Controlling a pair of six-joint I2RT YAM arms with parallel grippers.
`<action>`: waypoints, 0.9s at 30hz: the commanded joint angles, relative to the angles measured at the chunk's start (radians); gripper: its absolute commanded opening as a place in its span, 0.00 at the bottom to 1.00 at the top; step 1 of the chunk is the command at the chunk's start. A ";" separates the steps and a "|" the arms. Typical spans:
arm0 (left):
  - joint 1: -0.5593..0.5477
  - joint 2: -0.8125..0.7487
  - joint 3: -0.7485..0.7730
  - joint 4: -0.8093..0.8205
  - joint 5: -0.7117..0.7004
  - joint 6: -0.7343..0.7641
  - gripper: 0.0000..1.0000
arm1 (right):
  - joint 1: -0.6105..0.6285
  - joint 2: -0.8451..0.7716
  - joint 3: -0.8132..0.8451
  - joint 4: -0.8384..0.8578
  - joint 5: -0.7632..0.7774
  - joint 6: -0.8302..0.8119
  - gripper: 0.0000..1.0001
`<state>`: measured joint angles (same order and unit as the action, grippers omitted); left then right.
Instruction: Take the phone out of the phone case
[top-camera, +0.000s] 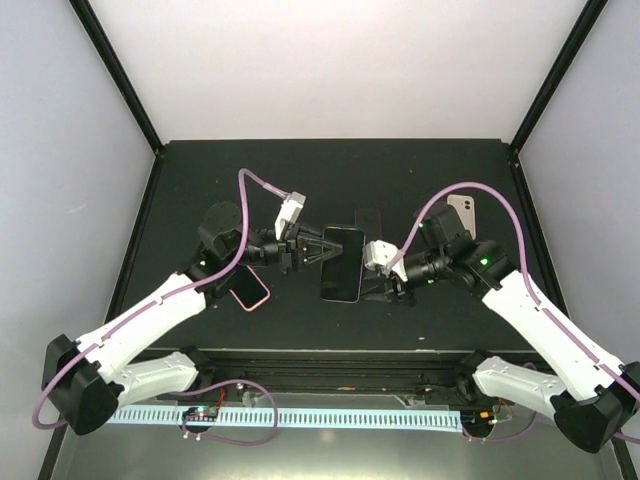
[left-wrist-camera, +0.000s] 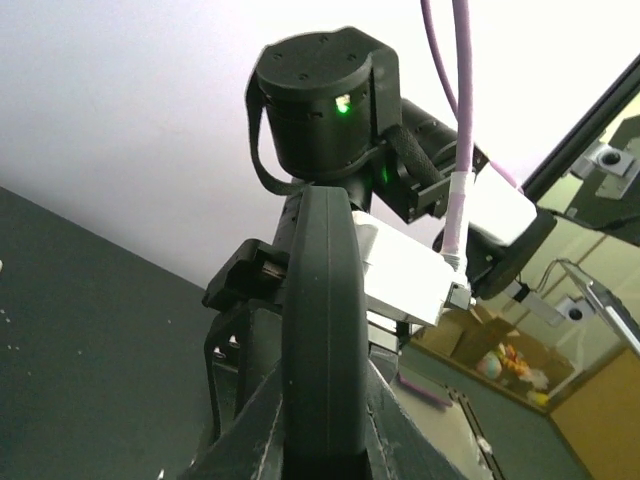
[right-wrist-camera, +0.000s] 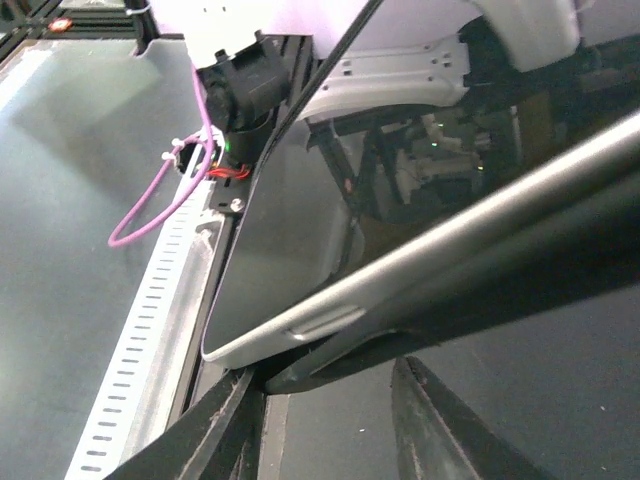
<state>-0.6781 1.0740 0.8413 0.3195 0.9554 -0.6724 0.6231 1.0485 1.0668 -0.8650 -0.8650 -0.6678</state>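
The phone (top-camera: 342, 262) has a dark screen and a silver rim and is held above the middle of the table. In the right wrist view its silver edge (right-wrist-camera: 400, 280) is lifted off the dark case (right-wrist-camera: 500, 290) beneath it. My left gripper (top-camera: 322, 252) comes from the left and is shut on the dark case edge (left-wrist-camera: 322, 330), which stands upright between its fingers (left-wrist-camera: 255, 430). My right gripper (top-camera: 378, 280) is at the phone's right side. Its jaws are open in the right wrist view (right-wrist-camera: 330, 420), and the left finger (right-wrist-camera: 225, 425) touches the case corner.
A pink phone (top-camera: 248, 288) lies on the table under the left arm. A white phone or case (top-camera: 462, 212) lies at the back right. A dark flat rectangle (top-camera: 368, 220) lies just behind the held phone. A slotted white rail (top-camera: 330, 415) runs along the near edge.
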 joint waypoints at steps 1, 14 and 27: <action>-0.038 -0.029 -0.036 0.177 0.109 -0.110 0.01 | -0.019 0.008 0.009 0.312 0.111 0.251 0.39; -0.054 0.007 -0.149 0.339 0.081 -0.169 0.02 | -0.045 0.053 0.058 0.436 0.316 0.491 0.42; -0.054 0.040 -0.238 0.278 -0.118 -0.089 0.01 | -0.066 0.068 0.162 0.399 -0.112 0.496 0.56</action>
<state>-0.6682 1.0737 0.6613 0.7185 0.7925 -0.7597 0.5568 1.1179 1.1065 -0.7483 -0.8417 -0.2321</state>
